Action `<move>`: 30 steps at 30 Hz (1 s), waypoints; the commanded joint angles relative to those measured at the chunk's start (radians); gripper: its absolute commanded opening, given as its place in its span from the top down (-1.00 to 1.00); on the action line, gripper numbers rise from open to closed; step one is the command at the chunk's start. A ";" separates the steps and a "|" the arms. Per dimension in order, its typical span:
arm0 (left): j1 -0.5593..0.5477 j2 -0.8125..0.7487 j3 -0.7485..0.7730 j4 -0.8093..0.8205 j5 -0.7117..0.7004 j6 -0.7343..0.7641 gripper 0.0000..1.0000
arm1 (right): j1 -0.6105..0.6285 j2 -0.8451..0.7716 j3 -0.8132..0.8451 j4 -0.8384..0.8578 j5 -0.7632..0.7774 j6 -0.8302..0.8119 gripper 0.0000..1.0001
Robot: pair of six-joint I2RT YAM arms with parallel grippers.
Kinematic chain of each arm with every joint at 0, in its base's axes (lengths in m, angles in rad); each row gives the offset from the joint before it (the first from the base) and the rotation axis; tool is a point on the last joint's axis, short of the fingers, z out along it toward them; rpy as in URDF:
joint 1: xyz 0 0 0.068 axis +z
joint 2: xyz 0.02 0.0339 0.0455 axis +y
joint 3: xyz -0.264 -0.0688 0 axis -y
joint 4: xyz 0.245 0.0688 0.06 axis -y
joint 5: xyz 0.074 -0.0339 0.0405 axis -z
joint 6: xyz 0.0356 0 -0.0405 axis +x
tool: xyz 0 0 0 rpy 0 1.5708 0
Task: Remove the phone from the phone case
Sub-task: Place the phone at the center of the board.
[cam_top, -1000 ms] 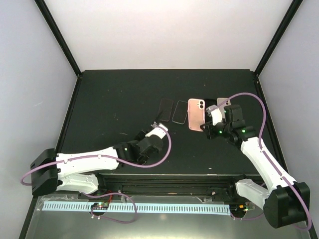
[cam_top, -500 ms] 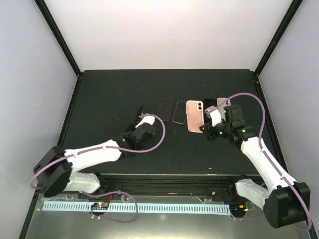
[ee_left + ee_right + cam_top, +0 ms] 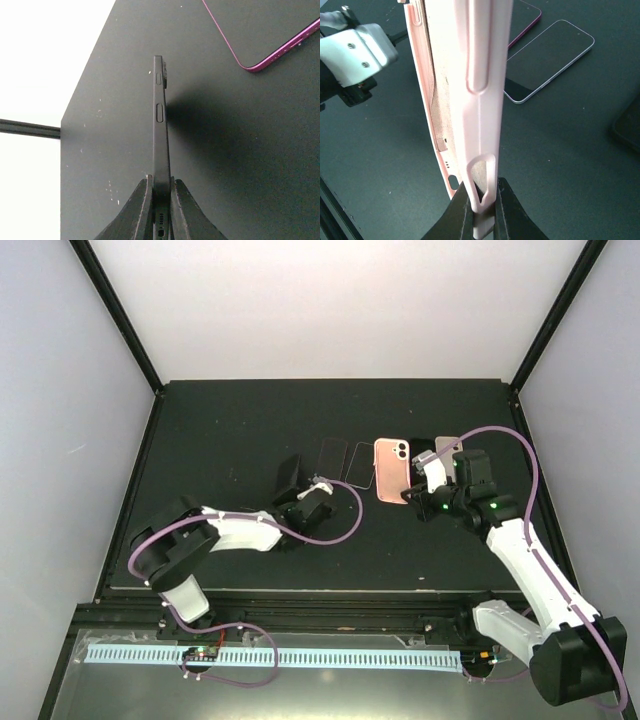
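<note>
The left tool [image 3: 159, 184] has its two fingers closed tight on the bottom end of a dark handset [image 3: 160, 125]. It holds the handset on edge above the worktop [image 3: 220, 430], with the side buttons facing the wrist camera and the port holes sitting between the fingers. I cannot tell from this edge-on look whether that slab is a bare phone or a phone inside a black shell.

Just to its right, two phones lie flat and apart from each other: a purple-edged phone [image 3: 270, 27] and beyond it a silver-edged phone [image 3: 550, 60].

Further right, a pink case [image 3: 485, 75] stands upright with its lower rim pinched in the right tool [image 3: 482, 200], whose fingers are nearly closed on the thin wall. The tan lining shows in the open side, so it looks empty (at least from this angle).

If the dark handset is the cased one, the right tool probably needs to be freed first. Lay the pink case down well clear of the flat phones. Then bring that tool across to a top corner of the dark shell, the end opposite the left grip.

Peel the lip outward at that corner rather than pulling along the length. The left tool should keep a firm hold low down, because a slab held by one end can easily twist or slip.
</note>
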 commanded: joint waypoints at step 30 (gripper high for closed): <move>0.022 0.052 0.304 -0.570 0.303 -0.260 -0.38 | -0.004 0.036 0.031 0.015 0.041 -0.006 0.97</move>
